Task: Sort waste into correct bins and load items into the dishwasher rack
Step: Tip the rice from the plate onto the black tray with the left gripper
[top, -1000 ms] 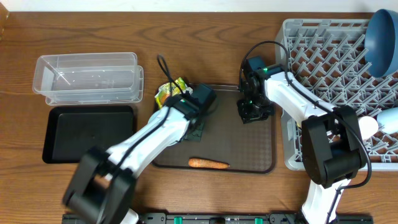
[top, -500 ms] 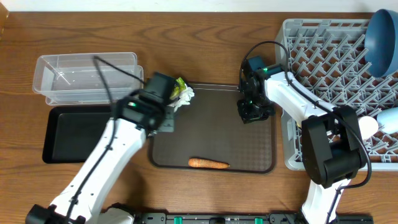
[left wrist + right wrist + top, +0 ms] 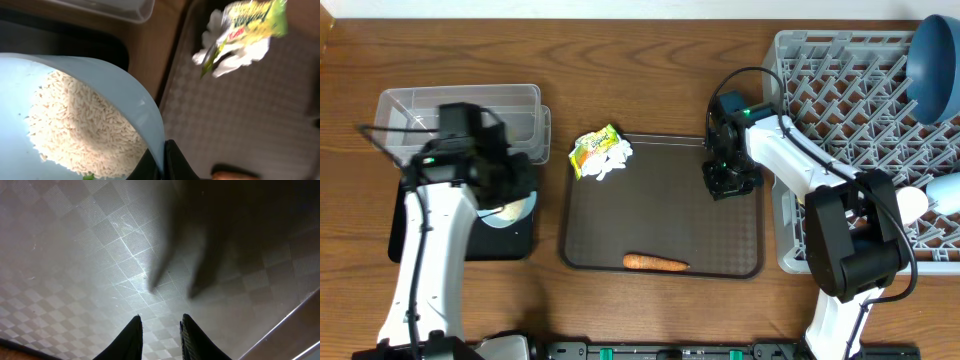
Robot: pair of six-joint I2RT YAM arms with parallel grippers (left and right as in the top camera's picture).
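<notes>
My left gripper [image 3: 506,196] is shut on the rim of a small pale bowl [image 3: 512,213] and holds it over the black tray [image 3: 425,215]. In the left wrist view the bowl [image 3: 125,85] is tilted and holds white rice bits [image 3: 80,125]. The yellow-green wrapper [image 3: 592,150] and crumpled white paper [image 3: 615,160] lie at the brown tray's far left corner. A carrot [image 3: 656,263] lies near its front edge. My right gripper [image 3: 728,181] hovers low over the brown tray, fingers slightly apart with nothing between them [image 3: 160,330].
The clear tub [image 3: 460,125] stands behind the black tray. The grey dishwasher rack [image 3: 850,110] fills the right side, with a dark-blue bowl [image 3: 935,65] at its far corner and a pale cup [image 3: 940,192] at its right edge. The brown tray [image 3: 670,215] lies in the centre.
My left arm has swung left off the brown tray, carrying the bowl of rice to above the black tray. The wrapper and paper now show uncovered. The right arm has not moved.
</notes>
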